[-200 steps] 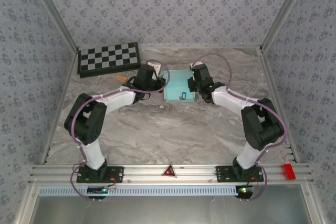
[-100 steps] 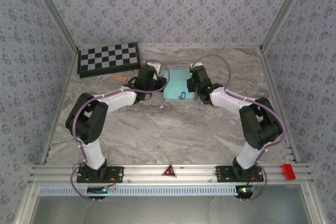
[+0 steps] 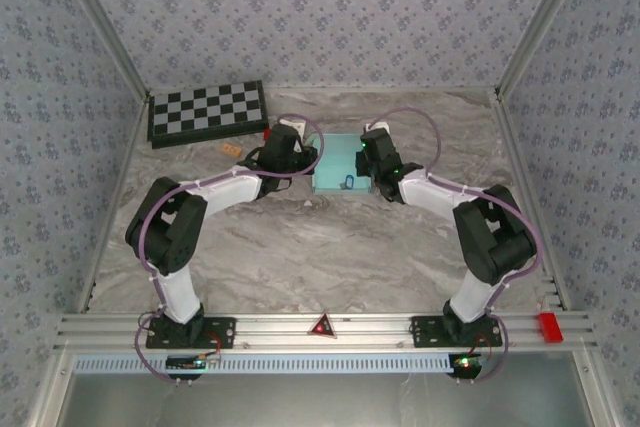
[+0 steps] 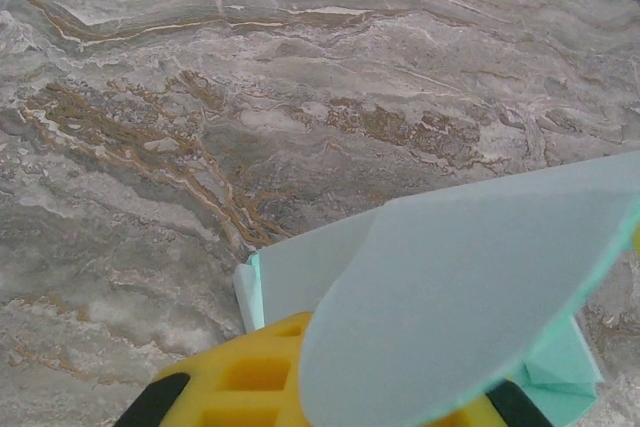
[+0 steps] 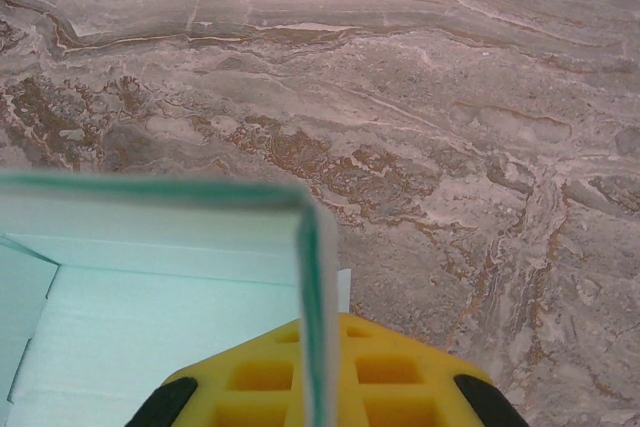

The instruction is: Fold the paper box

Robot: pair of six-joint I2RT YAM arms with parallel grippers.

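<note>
Straight to the paper box (image 3: 338, 159): pale light-blue card, part-folded, lying on the marbled table (image 3: 300, 247) toward the far middle, right between the two claws. Looks like a shallow open tray from above, with a small dark-blue mark near its front edge, too small to read. Up close from the left wrist, shows a broad rounded flap (image 4: 460, 307) lifted off the tabletop, mint-green along its cut edge, with a folded corner of the sheet flat on the marble below. From the right wrist, shows a side wall (image 5: 310, 327) edge-on and upright, bent at a crisp corner into a second wall running off leftward, with the pale floor of the box beneath.

On to the left gripper (image 3: 303, 154): reaches in from the left side of the box, with elbow bent and forearm slanting up the table. Pinches that rounded flap, nearly closed, with the yellow pad (image 4: 245, 372) tucked right under the card.

Over to the right gripper (image 3: 363, 157): comes in from the opposite side, folded at the elbow and stretched inward. Clamps the upright wall, closed on it, with yellow fingers (image 5: 400, 347) either side of the thin edge.

Off at far left, well apart from the box, a black-and-white checkerboard (image 3: 207, 112), plus a small tan scrap (image 3: 231, 148) just in front of it.
</note>
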